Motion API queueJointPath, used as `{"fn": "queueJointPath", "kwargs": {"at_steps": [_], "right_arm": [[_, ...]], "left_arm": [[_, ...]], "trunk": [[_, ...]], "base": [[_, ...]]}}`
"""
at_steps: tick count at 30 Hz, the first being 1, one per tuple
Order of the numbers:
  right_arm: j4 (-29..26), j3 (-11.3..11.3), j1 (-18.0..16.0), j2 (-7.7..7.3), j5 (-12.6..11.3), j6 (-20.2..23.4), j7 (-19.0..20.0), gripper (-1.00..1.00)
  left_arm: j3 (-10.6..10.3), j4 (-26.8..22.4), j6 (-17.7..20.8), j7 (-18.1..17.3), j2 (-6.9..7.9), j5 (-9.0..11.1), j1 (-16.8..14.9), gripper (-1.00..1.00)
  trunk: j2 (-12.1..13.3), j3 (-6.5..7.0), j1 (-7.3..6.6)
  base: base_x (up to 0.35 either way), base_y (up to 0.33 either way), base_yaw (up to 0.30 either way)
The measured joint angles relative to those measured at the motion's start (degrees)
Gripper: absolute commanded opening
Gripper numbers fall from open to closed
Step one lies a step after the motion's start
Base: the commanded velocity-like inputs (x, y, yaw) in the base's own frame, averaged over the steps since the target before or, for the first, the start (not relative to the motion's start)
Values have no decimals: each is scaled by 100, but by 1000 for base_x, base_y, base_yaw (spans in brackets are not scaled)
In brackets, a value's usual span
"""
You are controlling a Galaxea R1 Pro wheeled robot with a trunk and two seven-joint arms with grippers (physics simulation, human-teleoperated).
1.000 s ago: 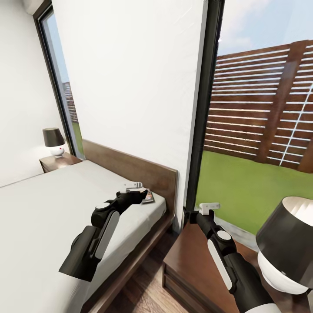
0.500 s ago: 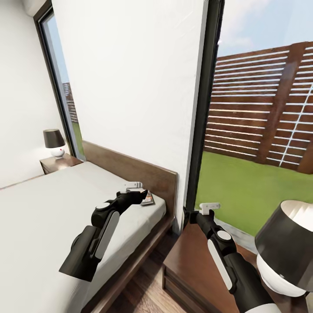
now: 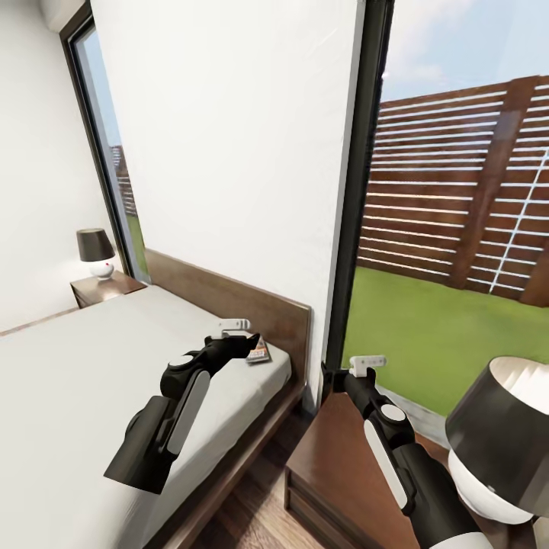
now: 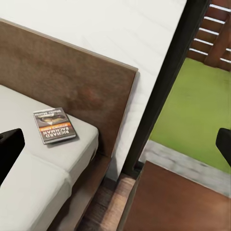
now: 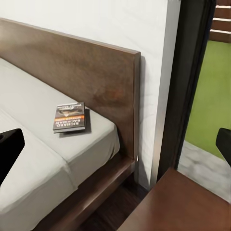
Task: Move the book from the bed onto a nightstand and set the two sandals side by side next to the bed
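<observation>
Book (image 3: 259, 351) flat on mattress of bed (image 3: 91, 358), at corner nearest headboard (image 3: 229, 293), cover up, orange band visible; same book seen from left wrist (image 4: 54, 125) and right wrist (image 5: 70, 117), lying close to headboard, untouched.

Left gripper (image 3: 232, 328) stretched out over bed, black fingers right at book in head view, apparently above it. Fingers set apart at edges of wrist frame, nothing between them; contact with book not seen.

Right gripper (image 3: 367, 361) held over nightstand (image 3: 335, 450), beside black window frame (image 3: 358, 183). Dark finger tips wide apart at wrist frame edges, empty.

Nightstand just right of bed, strip of wood floor (image 3: 252, 518) between them. Lamp (image 3: 499, 438) with dark shade and white base on its near right part. Second nightstand (image 3: 103, 286) with lamp (image 3: 95, 252) at far side of bed.

Lawn (image 3: 450, 328) and slat fence (image 3: 465, 206) beyond glass.
</observation>
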Motion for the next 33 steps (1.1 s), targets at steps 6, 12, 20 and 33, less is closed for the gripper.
{"fn": "queueJointPath", "kwargs": {"at_steps": [6, 12, 20, 33], "right_arm": [[0, 0, 0, -1, 0, 0, 0, 100], [0, 0, 0, 0, 0, 0, 0, 100], [0, 0, 0, -1, 0, 0, 0, 100], [0, 0, 0, 0, 0, 0, 0, 100]], "left_arm": [[-1, -1, 0, 0, 3, 0, 0, 100], [-1, 0, 0, 0, 6, 0, 0, 100], [-1, 3, 0, 0, 1, 0, 0, 100], [-1, 3, 0, 0, 0, 0, 0, 100]], "trunk": [[241, 108, -132], [482, 216, -264], [803, 359, -440], [1325, 593, -725]], "base": [[0, 0, 0], [0, 0, 0], [0, 0, 0], [0, 0, 0]]}}
